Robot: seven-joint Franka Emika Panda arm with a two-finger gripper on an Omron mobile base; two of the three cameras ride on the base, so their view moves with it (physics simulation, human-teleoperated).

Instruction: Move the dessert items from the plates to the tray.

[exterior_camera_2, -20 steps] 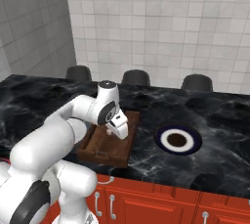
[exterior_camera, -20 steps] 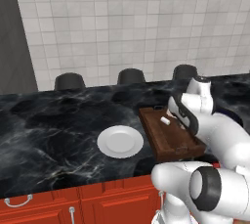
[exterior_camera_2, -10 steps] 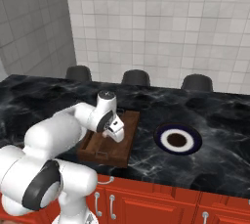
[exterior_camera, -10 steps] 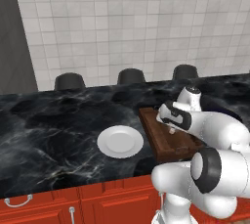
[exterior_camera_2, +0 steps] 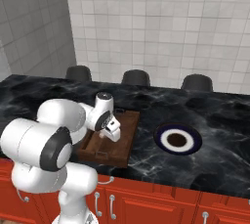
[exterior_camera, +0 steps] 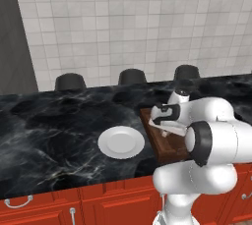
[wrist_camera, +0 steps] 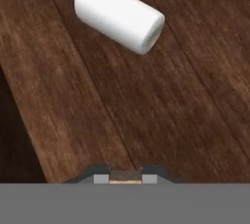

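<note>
Hand view puts the white piece (wrist_camera: 119, 14) at twelve o'clock on the tray (wrist_camera: 146, 115), with my jaws clamped on a tan lump (wrist_camera: 125, 175). I judge it light and crumbly; hold gently.

The black marble counter (exterior_camera_2: 215, 120) bears the tray (exterior_camera_2: 124, 142) and two plates (exterior_camera: 121, 142) (exterior_camera_2: 177, 139).

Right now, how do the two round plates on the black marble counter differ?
The plain glossy white plate is one colour throughout; the navy-rimmed plate has a white ring and a dark centre. The white plate lies on the left of the dark brown wooden tray, the navy-rimmed plate on its right. Both are round, lie flat on the counter and carry no dessert.
</note>
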